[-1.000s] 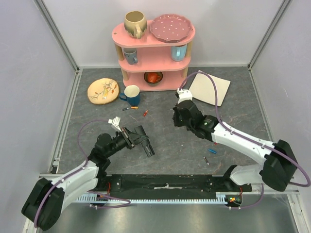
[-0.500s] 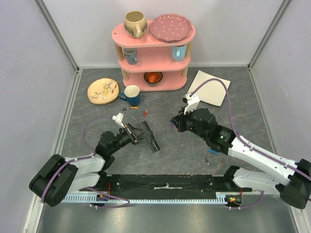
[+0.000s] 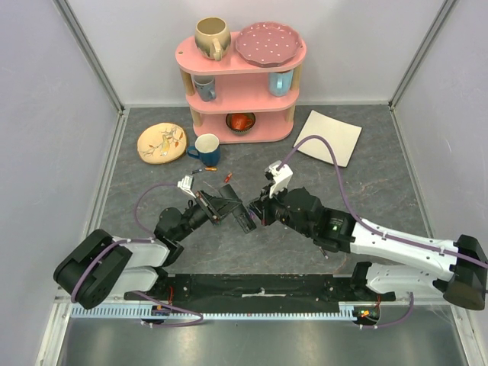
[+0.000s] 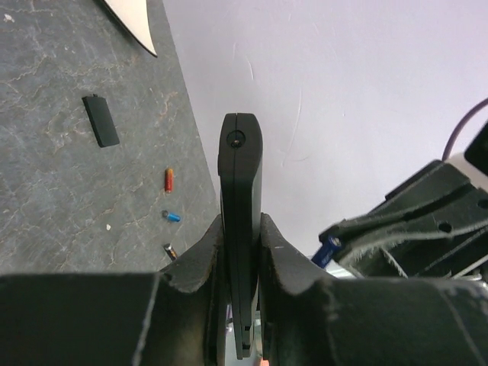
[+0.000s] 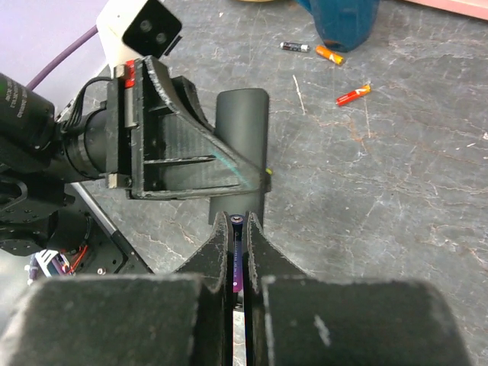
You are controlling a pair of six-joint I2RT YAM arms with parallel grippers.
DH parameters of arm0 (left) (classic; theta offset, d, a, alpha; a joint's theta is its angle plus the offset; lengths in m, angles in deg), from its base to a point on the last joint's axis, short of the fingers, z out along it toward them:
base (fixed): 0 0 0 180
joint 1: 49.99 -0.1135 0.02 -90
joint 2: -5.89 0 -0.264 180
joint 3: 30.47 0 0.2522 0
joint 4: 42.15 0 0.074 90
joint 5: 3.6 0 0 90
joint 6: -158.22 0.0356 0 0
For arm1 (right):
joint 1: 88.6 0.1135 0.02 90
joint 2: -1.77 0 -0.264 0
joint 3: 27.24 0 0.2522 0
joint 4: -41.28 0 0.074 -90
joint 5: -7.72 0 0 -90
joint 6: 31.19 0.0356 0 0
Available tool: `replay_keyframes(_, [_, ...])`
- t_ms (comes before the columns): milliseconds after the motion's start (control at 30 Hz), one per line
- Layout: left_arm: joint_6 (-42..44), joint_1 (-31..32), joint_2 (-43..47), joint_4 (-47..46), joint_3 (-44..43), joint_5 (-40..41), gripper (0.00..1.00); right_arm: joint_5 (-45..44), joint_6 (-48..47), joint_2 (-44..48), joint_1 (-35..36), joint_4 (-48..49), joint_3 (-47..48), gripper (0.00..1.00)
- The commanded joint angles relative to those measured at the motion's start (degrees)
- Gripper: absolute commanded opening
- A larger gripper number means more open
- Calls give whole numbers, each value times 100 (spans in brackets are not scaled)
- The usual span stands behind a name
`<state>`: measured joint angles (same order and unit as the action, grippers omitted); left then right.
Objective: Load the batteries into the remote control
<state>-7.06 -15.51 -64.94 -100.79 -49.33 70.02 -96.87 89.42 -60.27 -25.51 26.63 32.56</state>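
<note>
Frame centre: L fingers clamp remote edge-on; R fingers pinch battery just beside it. Best: line up axis & polarity first, then press in gently.

Your left gripper is clamped on the remote control; your right gripper, pinching a battery, faces it, both angled inward.

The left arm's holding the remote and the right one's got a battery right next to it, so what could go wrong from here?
The remote is clamped on edge in the left gripper with its far end free, so a push may pivot it. The battery sits at the fingertips of the right gripper, with an end sticking out; it may tilt or slip. The grippers are close and might collide.
</note>
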Motion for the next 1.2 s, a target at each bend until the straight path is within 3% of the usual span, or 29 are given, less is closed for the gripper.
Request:
replay_keyframes(0, [-469, 32, -264, -906, -105, 179, 2, -500, 6, -159, 291, 176, 326, 0])
replay_keyframes(433, [-997, 32, -1188, -2287, -43, -58, 2, -729, -38, -361, 626, 168, 353, 0])
replay_keyframes(833, [-373, 33, -661, -2296, -131, -234, 2, -809, -20, -335, 678, 326, 98, 0])
replay_keyframes(1167, [-408, 41, -617, -2296, -228, -287, 2, -870, -73, -379, 740, 379, 107, 0])
